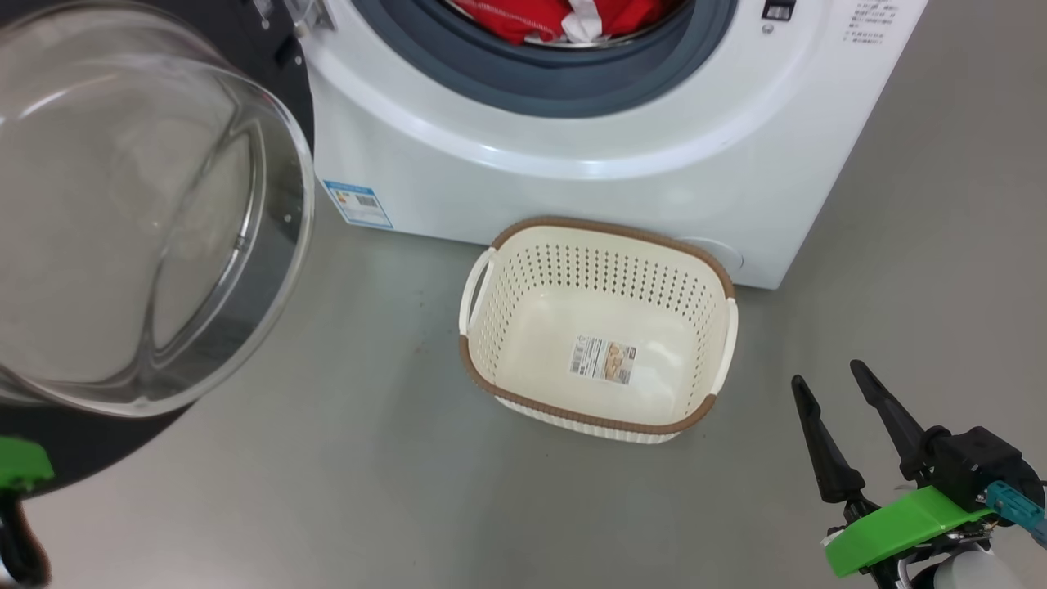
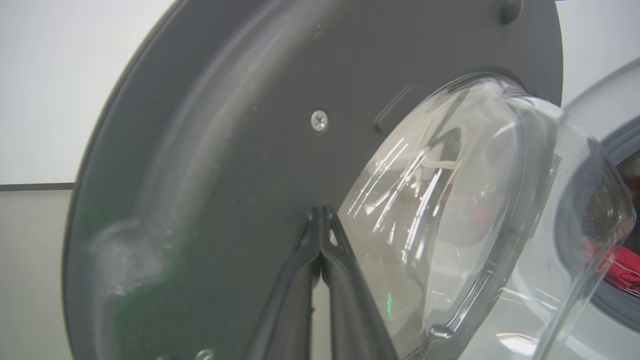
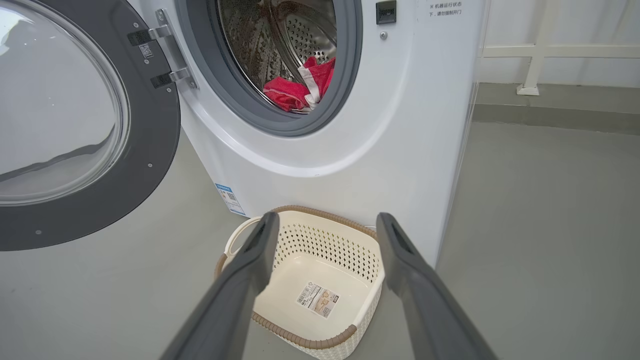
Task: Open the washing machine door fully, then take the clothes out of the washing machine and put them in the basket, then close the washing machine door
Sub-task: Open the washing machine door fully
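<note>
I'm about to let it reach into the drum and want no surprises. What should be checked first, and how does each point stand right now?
1. Washing machine door swung wide, opening unblocked: ok.
2. Clothes lying at the drum's front edge, in plain sight: ok.
3. Basket upright, empty, on the floor before the washing machine: ok.
4. Right gripper open, holding nothing: ok.
5. Left gripper shut, tips at the door's inner face; clear of it: cannot tell.

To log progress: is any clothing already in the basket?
No, the basket holds just its sticker; the red clothes lie inside the washing machine.
</note>
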Motion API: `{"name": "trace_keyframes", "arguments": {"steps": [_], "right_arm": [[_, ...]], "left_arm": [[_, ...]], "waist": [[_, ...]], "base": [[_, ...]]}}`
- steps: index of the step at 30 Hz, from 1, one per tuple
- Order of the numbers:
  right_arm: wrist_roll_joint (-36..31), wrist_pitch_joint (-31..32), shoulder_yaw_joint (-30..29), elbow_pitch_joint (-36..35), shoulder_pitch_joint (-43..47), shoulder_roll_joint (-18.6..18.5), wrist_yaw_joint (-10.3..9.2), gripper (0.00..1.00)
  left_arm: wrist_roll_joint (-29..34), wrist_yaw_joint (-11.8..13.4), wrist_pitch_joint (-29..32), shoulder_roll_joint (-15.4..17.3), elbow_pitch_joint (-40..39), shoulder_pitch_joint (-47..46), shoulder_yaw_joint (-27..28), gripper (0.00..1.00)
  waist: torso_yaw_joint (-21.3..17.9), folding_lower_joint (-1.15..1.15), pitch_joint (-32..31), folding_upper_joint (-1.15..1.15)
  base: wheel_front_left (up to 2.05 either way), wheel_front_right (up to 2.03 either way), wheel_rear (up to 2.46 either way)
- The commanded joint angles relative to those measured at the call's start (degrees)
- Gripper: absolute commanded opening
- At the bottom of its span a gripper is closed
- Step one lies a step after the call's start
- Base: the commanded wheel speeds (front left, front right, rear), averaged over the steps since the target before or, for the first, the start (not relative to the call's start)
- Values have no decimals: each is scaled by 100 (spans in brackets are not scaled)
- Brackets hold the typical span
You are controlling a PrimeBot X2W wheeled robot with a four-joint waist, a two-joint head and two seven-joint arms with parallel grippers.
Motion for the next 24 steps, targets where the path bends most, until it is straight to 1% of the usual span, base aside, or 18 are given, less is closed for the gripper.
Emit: {"name": "trace_keyframes", "arguments": {"steps": [1,8,16,17,18,19,20,21,23,24], "right_arm": [[5,-54,148,-102,-58,-37,37,100],[6,-54,144,-63,53,24,37,100],[30,-54,104,-38,209,98,37,100],[32,-54,87,-40,233,112,37,100],[36,-54,62,-43,258,127,37,100],[40,-54,40,-45,282,140,37,100],[43,-54,18,-47,305,154,37,100],[48,-54,-4,-48,327,168,37,100],[49,-54,-46,-53,368,187,37,100],[52,-54,-69,-57,385,198,37,100]], "left_arm": [[55,-10,-27,230,-192,195,84,0],[-73,-33,-27,24,-616,795,-241,0],[-444,-38,-27,-5,-1096,1463,-1004,0],[-474,-39,-27,-5,-1175,1562,-1135,2],[-520,-39,-27,-5,-1264,1659,-1295,13],[-544,-39,-27,-6,-1360,1758,-1433,21],[-545,-39,-27,-6,-1438,1863,-1562,26],[-588,-39,-27,-6,-1499,1960,-1707,38],[-621,-40,-27,-6,-1625,2133,-1899,54],[-635,-40,-27,-6,-1661,2204,-1986,85]], "waist": [[-4,0,-120,0],[-2,0,-406,0],[-70,0,-660,0],[-94,0,-691,0],[-118,0,-720,0],[-145,0,-750,0],[-179,0,-779,0],[-216,0,-805,0],[-299,0,-852,0],[-347,0,-874,0]], "base": [[0,0,0],[0,0,0],[0,0,0],[0,0,0],[0,0,0],[0,0,0],[0,0,0],[0,0,0],[0,0,0],[0,0,0]]}}
